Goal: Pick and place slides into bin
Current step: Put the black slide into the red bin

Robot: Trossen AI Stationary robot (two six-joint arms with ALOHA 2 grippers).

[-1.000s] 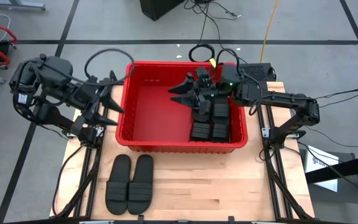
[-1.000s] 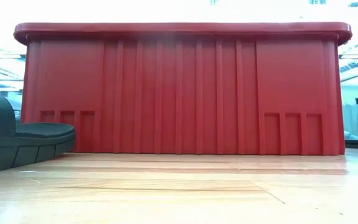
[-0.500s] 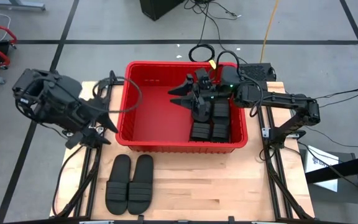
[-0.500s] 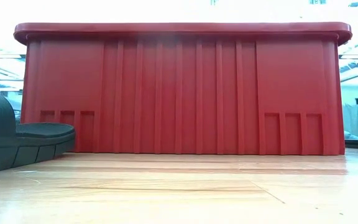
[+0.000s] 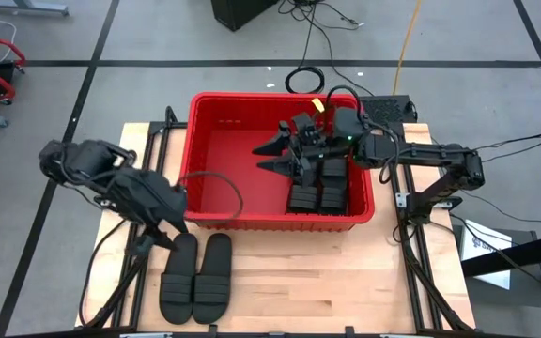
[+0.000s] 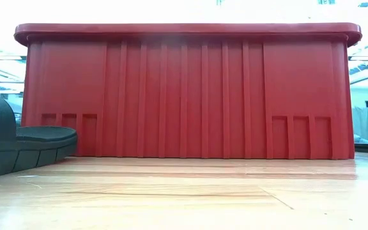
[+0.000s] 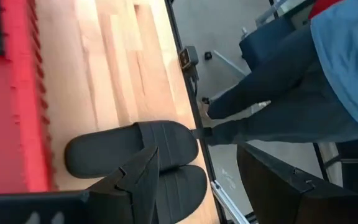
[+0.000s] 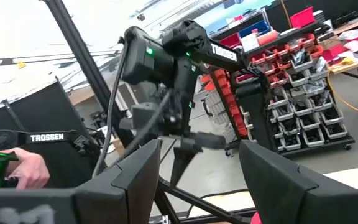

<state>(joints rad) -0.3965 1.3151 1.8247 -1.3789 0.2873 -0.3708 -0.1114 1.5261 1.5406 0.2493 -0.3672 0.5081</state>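
Observation:
The red bin [image 5: 224, 155] stands at the far middle of the table; its near wall fills the low view [image 6: 184, 96]. Several black slides [image 5: 319, 183] lie in its right half. Two more slides [image 5: 195, 274] lie side by side on the table near the bin's near left corner, soles down; they also show in the left wrist view [image 7: 129, 149] and one in the low view [image 6: 18, 144]. My left gripper [image 5: 158, 233] [image 7: 197, 155] hangs open above their far ends. My right gripper [image 5: 269, 157] is open and empty over the bin's middle.
Bare wooden table [image 5: 327, 282] lies to the right of the two slides. Black frame rails [image 5: 411, 272] run along the table's left and right sides. A person [image 7: 316, 87] stands beyond the table's edge; a hand [image 8: 17, 165] shows in the right wrist view.
My left gripper has swung from beside the bin's left wall toward the table's near edge, turning as it went, and now hangs over the two slides on the table. It stays open. The slides and the bin have not moved.

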